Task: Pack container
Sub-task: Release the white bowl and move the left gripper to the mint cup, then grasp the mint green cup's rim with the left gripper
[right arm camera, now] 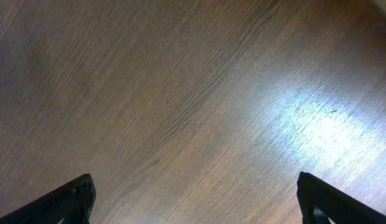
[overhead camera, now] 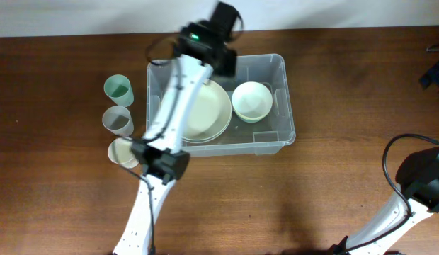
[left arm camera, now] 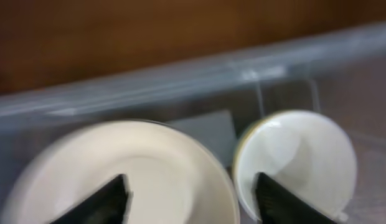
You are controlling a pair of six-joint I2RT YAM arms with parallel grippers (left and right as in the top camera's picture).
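The clear plastic container point(overhead camera: 283, 131) sits at the table's middle. Inside lie stacked cream plates point(overhead camera: 212, 113) on the left and a white bowl point(overhead camera: 251, 100) on the right. My left arm reaches over the container's back left part; its gripper point(left arm camera: 193, 199) is open and empty above the plates point(left arm camera: 149, 168), with the bowl point(left arm camera: 299, 162) to its right and the container wall point(left arm camera: 180, 81) behind. My right gripper point(right arm camera: 196, 199) is open and empty over bare wood at the right of the table.
Three cups stand left of the container: a green one point(overhead camera: 118, 89), a grey one point(overhead camera: 117, 120) and a cream one point(overhead camera: 122, 151) partly under my left arm. The right arm's elbow point(overhead camera: 425, 177) is at the far right.
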